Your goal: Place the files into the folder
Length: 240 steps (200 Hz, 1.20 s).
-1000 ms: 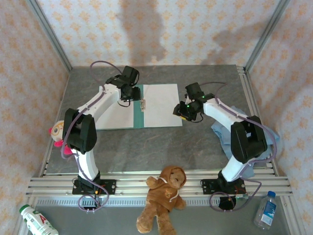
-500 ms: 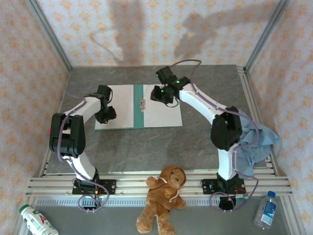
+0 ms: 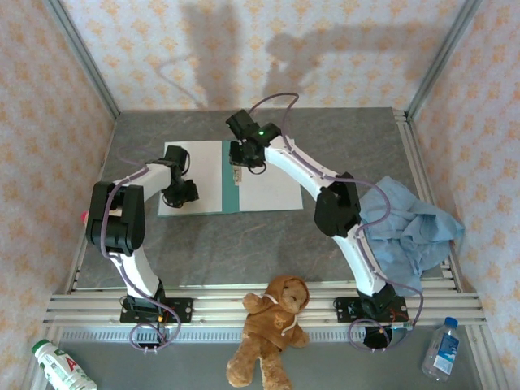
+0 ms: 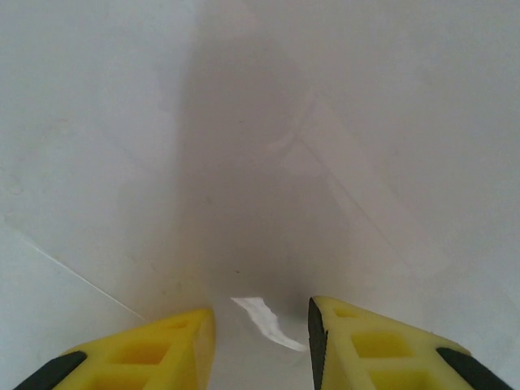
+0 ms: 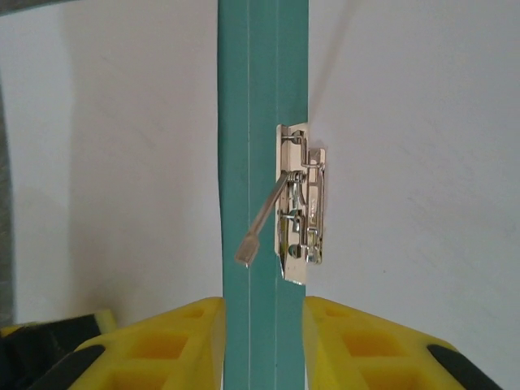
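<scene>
The folder (image 3: 230, 195) lies open and flat on the grey, mottled table (image 3: 244, 244), in the upper middle of the overhead frame. Its thin teal card shows as a narrow spine strip and a sliver along the lower edge. The files (image 3: 268, 193), smooth matte white sheets, cover both halves, one on each side of the spine. The left gripper (image 3: 180, 193) sits low over the left-hand sheet, near its lower left corner. In the left wrist view its yellow wedge fingers (image 4: 162, 353), black-padded at the outer edges, stand apart over plain white paper and hold nothing (a small bright fleck lies between them, too vague to name). The right gripper (image 3: 244, 158) hangs over the spine's upper end. Its fingers (image 5: 162, 345) are parted on either side of the teal strip; whether they touch it I cannot tell. A shiny metal clip (image 5: 301, 203) with a thin lever sits at the strip's right edge. A crumpled pale blue cloth (image 3: 406, 231) lies at right, and a brown plush bear (image 3: 272, 325) sits at bottom centre.
</scene>
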{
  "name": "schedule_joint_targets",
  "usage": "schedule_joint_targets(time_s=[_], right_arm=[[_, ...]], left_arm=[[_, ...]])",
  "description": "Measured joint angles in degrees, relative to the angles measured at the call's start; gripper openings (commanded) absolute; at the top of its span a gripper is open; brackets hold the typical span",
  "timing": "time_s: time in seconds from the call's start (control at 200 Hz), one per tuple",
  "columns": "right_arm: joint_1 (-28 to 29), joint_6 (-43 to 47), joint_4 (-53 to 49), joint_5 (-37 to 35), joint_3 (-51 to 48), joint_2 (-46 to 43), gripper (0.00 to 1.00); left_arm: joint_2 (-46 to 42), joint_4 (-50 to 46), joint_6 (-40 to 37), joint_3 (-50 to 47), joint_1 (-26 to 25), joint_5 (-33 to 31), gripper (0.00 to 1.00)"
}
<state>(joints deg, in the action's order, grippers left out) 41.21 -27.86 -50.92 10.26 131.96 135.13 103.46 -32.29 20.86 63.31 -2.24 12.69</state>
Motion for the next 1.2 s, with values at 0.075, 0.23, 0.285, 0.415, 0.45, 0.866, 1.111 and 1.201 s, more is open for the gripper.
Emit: schedule_joint_targets(time_s=[0.075,0.23,0.285,0.415,0.45,0.866,1.111,1.201], right_arm=[[0.0,0.0,-0.3,-0.2,1.3,2.2,0.29],[0.0,0.0,-0.8,-0.3,3.1,5.3,0.28],[0.0,0.0,-0.9,-0.3,3.2,5.6,0.26],[0.0,0.3,-1.0,-1.0,3.9,5.9,0.26],[0.0,0.4,-1.1,-1.3,4.0,5.9,0.26],[0.0,2.0,-2.3,-5.5,4.3,6.1,0.26],[0.0,2.8,-2.3,-6.7,6.6,7.9,0.26],[0.0,3.1,-2.3,-6.6,7.5,8.7,0.25]], left_arm=[[0.0,0.4,-1.0,0.0,0.0,0.8,0.36],[0.1,1.8,-3.0,0.0,-0.2,2.6,0.36],[0.2,2.3,-3.6,0.0,-0.5,3.2,0.36],[0.8,3.0,-4.8,0.6,-1.5,3.8,0.36],[0.9,3.1,-5.0,0.7,-1.8,3.9,0.36],[2.0,3.3,-7.5,2.2,-4.5,4.0,0.36],[2.0,3.2,-7.5,2.2,-4.5,4.0,0.35],[2.0,3.2,-7.6,2.2,-4.5,4.0,0.35]])
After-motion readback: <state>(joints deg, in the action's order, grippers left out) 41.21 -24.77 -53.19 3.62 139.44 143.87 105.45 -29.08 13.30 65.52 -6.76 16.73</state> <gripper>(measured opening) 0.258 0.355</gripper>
